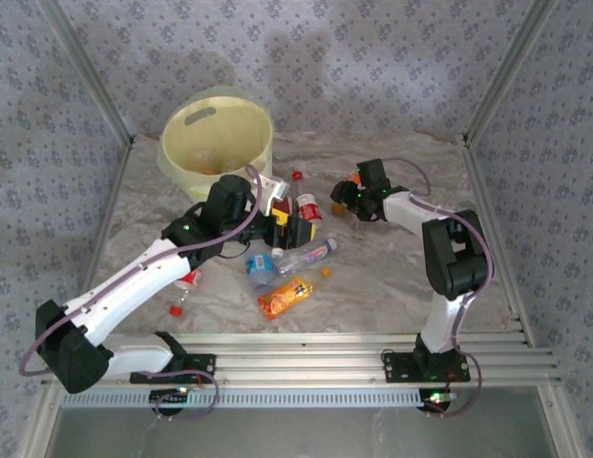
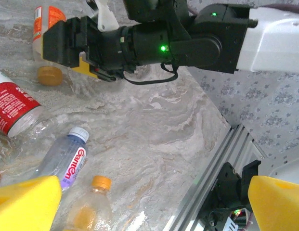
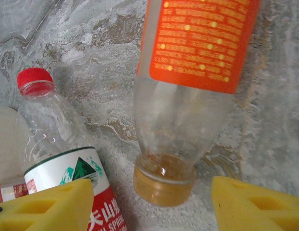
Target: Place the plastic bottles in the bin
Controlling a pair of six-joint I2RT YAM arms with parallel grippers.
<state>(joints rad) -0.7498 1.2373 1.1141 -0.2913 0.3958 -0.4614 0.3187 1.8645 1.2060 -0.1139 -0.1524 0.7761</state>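
GanTen bottle point(image 2: 62, 159) near left end effector point(image 2: 151, 204), orange-label bottle point(image 3: 188, 96) inside right end effector point(image 3: 151, 204), both agape

Soft even light, moderately bright; faint shadows on back wall point(image 1: 306, 57); overhead view slightly hazy; close-ups sharp.

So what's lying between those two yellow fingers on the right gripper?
The neck and amber cap of the orange-labelled bottle, seen in the right wrist view; a red-capped bottle lies just beside it.
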